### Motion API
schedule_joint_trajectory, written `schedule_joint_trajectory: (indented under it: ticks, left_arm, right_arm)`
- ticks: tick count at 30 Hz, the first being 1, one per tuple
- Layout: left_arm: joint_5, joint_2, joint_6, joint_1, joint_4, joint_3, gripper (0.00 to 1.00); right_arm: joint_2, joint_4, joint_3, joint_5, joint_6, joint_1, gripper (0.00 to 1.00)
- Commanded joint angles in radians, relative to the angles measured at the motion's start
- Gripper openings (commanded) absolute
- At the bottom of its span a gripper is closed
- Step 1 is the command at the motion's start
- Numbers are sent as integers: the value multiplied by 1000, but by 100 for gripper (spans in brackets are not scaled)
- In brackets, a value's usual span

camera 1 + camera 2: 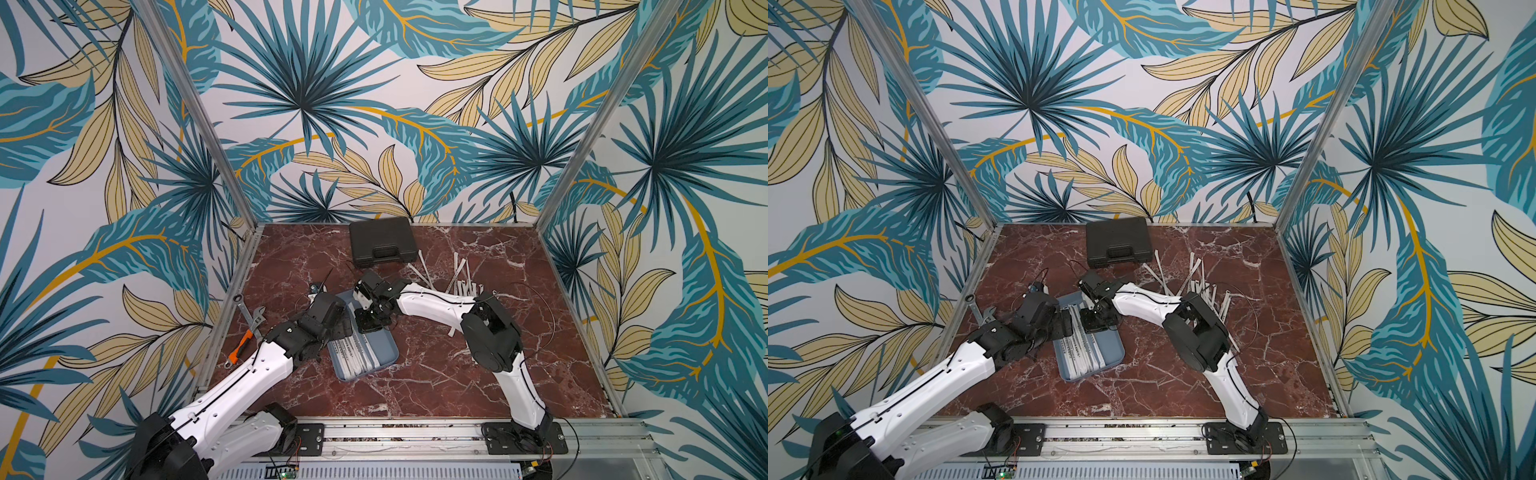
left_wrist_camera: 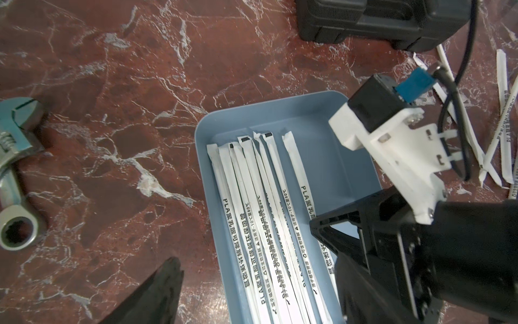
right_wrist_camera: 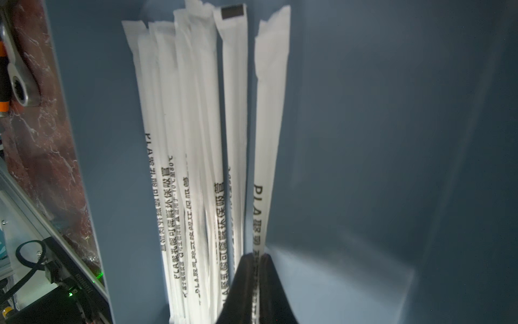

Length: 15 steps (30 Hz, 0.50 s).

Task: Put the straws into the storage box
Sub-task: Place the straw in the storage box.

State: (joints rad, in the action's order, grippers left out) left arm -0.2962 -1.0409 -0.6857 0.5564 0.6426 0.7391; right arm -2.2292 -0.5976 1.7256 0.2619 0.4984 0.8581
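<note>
Nearest us, the left end effector (image 1: 343, 326) hangs at the edge of the box (image 2: 336, 157), jaws parted, gripping nothing. Inside, straws (image 2: 252, 210) lie packed side by side, and the right end effector (image 3: 256, 269) sits low over the floor, clenched on one straw (image 3: 270, 112) beside them. The risk: that light wrapper could cling on release and get dragged back out, and the two wrists are close. Beyond, a loose pile (image 1: 461, 282) waits on the tabletop (image 1: 436, 374).

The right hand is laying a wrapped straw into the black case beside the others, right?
Not the black case: the right hand is laying the wrapped straw into the blue-grey storage box, beside the other straws. The right wrist view shows it.
</note>
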Motion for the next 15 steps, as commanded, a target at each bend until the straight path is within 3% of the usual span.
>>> schedule_joint_trajectory:
  ticks: [1, 15]
  left_arm:
    - [24, -6, -7, -5, -21, -31, 90]
    - [37, 15, -20, -3, -23, -32, 89]
  right_arm:
    - [-61, 1, 21, -12, 15, -6, 11]
    - [-61, 3, 29, -43, 27, -7, 19]
